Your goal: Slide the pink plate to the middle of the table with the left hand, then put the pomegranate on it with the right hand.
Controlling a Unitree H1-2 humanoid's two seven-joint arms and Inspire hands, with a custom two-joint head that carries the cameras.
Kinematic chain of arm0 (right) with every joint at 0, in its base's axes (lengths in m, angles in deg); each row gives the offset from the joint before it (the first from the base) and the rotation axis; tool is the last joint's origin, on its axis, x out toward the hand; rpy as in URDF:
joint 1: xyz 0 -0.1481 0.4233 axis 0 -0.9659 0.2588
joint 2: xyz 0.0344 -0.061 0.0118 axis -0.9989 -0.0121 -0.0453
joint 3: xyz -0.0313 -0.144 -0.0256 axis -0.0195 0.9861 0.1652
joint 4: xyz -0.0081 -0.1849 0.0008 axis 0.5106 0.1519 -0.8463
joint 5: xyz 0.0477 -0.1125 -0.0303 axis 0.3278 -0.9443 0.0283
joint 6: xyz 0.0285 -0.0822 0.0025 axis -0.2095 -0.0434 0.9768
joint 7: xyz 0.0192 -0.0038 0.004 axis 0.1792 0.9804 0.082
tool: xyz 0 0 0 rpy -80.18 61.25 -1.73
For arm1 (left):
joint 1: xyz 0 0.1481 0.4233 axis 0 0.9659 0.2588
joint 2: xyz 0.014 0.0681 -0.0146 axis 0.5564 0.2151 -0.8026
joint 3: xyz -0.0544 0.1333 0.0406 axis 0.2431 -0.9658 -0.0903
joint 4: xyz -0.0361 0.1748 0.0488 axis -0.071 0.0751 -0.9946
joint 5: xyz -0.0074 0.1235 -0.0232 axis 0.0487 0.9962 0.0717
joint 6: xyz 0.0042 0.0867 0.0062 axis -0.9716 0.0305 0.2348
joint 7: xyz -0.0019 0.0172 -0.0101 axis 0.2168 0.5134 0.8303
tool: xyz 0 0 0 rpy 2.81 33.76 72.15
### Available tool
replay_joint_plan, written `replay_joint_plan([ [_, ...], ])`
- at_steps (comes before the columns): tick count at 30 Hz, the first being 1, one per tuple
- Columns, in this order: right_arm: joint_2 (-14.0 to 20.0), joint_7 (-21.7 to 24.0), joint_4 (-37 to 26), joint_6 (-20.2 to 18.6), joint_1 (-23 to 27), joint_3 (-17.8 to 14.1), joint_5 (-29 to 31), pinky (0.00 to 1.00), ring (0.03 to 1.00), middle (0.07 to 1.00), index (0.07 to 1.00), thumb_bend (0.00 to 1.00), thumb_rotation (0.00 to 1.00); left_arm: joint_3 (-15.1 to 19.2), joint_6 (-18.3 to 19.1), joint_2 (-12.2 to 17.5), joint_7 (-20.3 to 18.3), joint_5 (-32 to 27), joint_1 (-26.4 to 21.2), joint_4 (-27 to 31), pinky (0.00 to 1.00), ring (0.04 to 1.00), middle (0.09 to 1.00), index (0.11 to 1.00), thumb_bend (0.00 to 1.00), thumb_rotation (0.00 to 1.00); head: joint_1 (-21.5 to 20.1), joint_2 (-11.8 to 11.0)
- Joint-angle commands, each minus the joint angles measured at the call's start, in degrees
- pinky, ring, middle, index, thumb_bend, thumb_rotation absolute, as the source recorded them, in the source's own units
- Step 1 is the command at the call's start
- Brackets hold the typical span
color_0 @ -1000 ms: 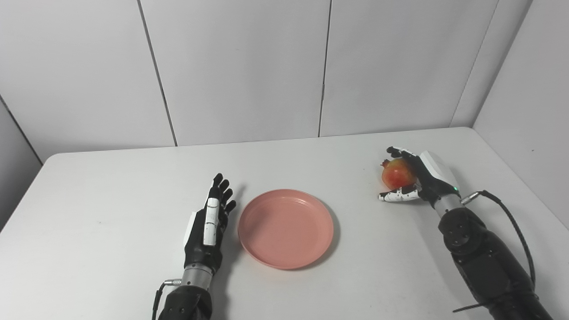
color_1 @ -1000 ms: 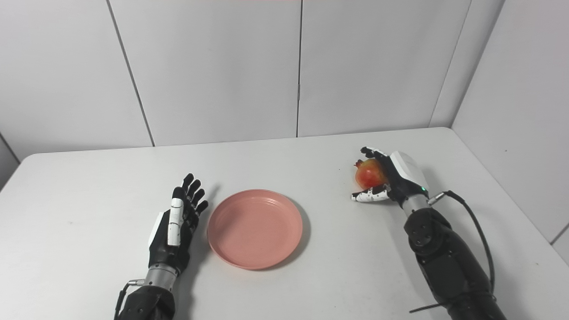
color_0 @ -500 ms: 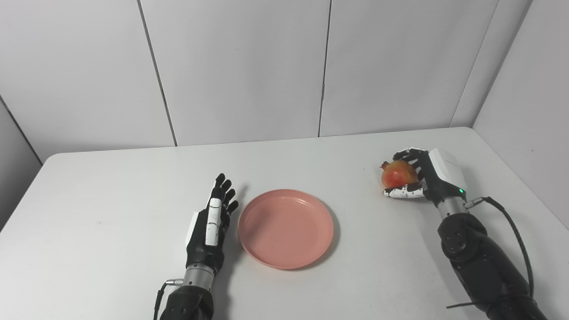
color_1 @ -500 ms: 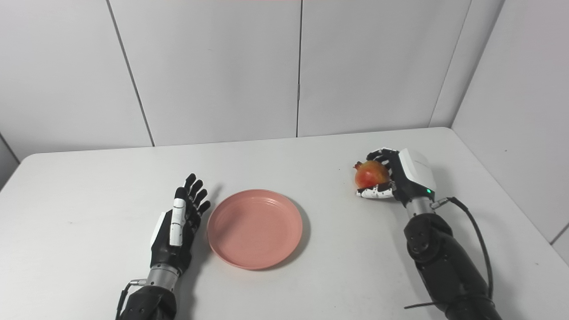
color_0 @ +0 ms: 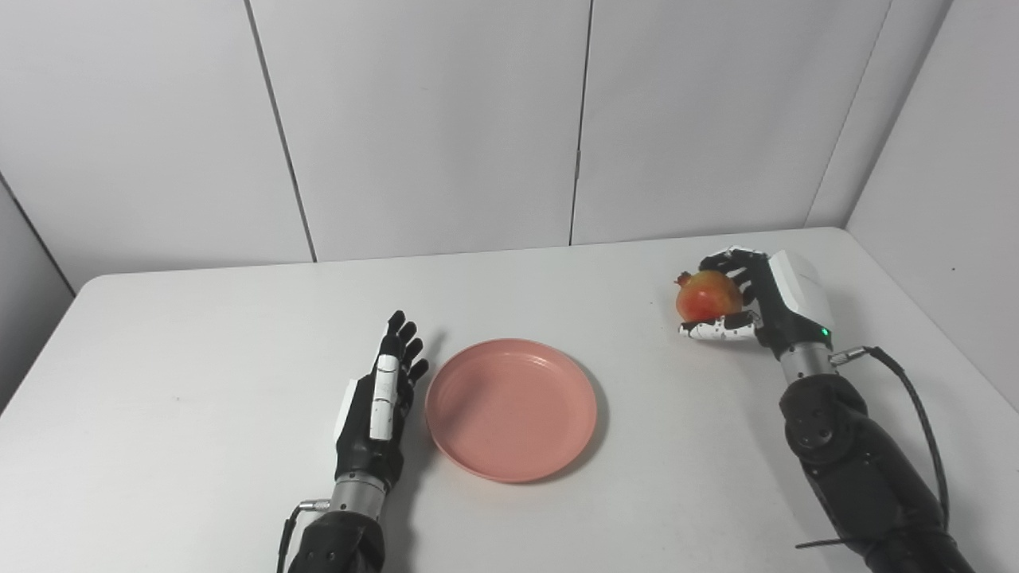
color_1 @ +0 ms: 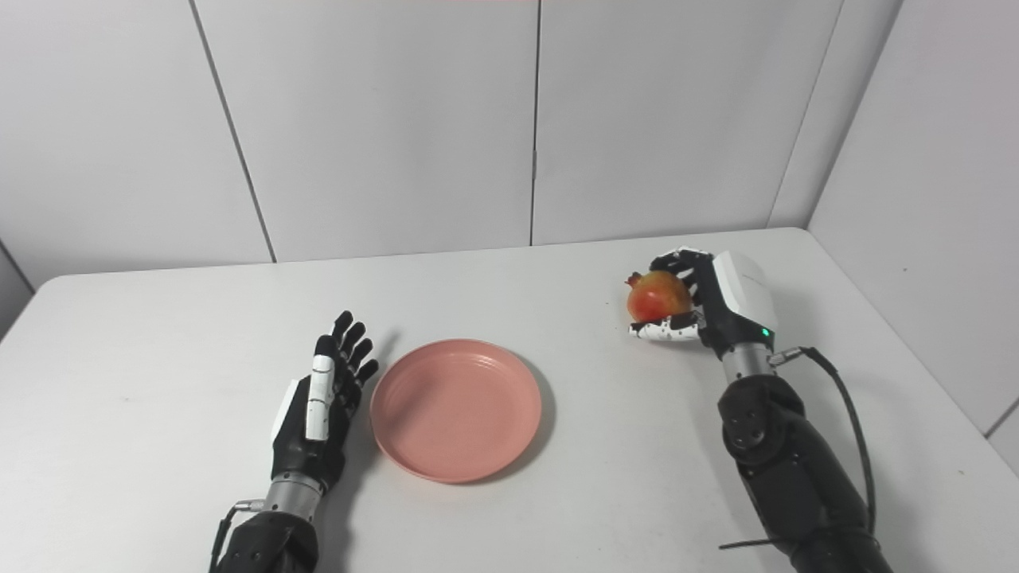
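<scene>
Both views are bright and evenly lit, with soft, diffuse light that seems to fall from above and a little from the left and far side. Shadows are faint and short: a thin dark crescent lies along the right and near rim of the pink plate (color_0: 510,409), a soft grey shadow runs beside the left hand (color_0: 378,406) toward the near edge of the table (color_0: 199,350), and a pale one sits under the right hand (color_1: 720,306) and its arm. The white tabletop is nearly washed out, without hard glare. Focus is sharp across the table; the pomegranate (color_1: 657,296) looks slightly soft. Wall panel seams lean outward toward the picture edges.
</scene>
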Motion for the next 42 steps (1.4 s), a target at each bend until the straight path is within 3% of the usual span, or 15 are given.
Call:
replay_joint_plan([
  [1,0.2,-0.9,-3.2,3.5,2.2,-0.5,0.6,0.40,0.473,0.460,0.525,0.52,0.00,-0.1,-1.1,-0.6,-0.9,-0.6,-1.6,1.6,0.96,0.990,1.000,0.995,0.68,1.00,0.0,0.0],
  [8,-2.6,1.4,-10.0,3.4,1.2,-0.3,2.3,0.39,0.452,0.458,0.528,0.52,0.00,0.5,-1.9,-0.8,-0.8,-1.5,-1.8,1.1,0.96,0.988,1.000,0.985,0.68,0.97,0.2,0.2],
  [11,-4.1,2.8,-14.0,1.7,0.7,0.3,2.3,0.37,0.440,0.455,0.529,0.52,0.00,0.4,-2.0,-0.6,-0.9,-1.4,-1.8,1.2,0.97,0.992,1.000,0.991,0.67,0.98,0.3,0.4],
  [15,-6.2,4.8,-18.5,0.1,0.1,1.2,1.7,0.29,0.371,0.443,0.540,0.52,0.00,0.9,-2.3,-0.8,-0.1,-1.2,-1.8,1.3,0.94,0.975,0.996,0.973,0.67,0.94,0.0,0.5],
  [17,-7.5,6.4,-20.3,-0.1,-0.4,1.8,2.2,0.33,0.414,0.448,0.533,0.52,0.00,1.2,-2.2,-0.9,0.3,-1.1,-1.8,1.4,0.94,0.975,0.998,0.972,0.67,0.96,0.0,0.5],
  [21,-10.0,8.7,-22.2,0.9,-1.6,3.1,3.4,0.30,0.371,0.429,0.537,0.52,0.00,1.9,-2.4,-1.5,1.5,-0.5,-1.8,1.4,0.91,0.955,0.969,0.944,0.65,0.93,0.4,0.8],
  [23,-11.3,9.5,-23.3,0.5,-2.2,4.0,3.1,0.36,0.436,0.452,0.530,0.52,0.00,1.8,-2.3,-1.4,1.7,0.0,-1.8,1.6,0.90,0.952,0.968,0.944,0.67,0.94,0.3,0.9],
  [27,-13.5,9.8,-23.8,1.6,-2.8,5.2,2.2,0.37,0.436,0.454,0.526,0.52,0.00,1.9,-2.1,-1.3,1.6,0.0,-1.7,1.9,0.90,0.952,0.966,0.942,0.68,0.94,0.1,1.1],
  [30,-15.2,10.5,-24.3,0.9,-3.3,6.2,1.9,0.25,0.315,0.468,0.498,0.52,0.00,1.9,-2.2,-1.3,1.7,0.2,-1.8,1.8,0.92,0.954,0.970,0.944,0.68,0.94,0.4,1.2],
  [34,-16.3,10.9,-23.5,2.1,-3.4,8.1,0.3,0.37,0.443,0.470,0.509,0.52,0.00,1.6,-1.9,-1.1,1.8,1.1,-1.7,1.9,0.93,0.959,0.971,0.946,0.68,0.96,0.4,1.2],
  [42,-17.4,10.5,-19.9,4.1,-3.4,10.7,-1.4,0.35,0.432,0.463,0.515,0.52,0.00,1.8,-2.4,-1.4,1.7,1.0,-1.8,1.8,0.93,0.955,0.968,0.943,0.69,0.95,0.7,1.3],
])
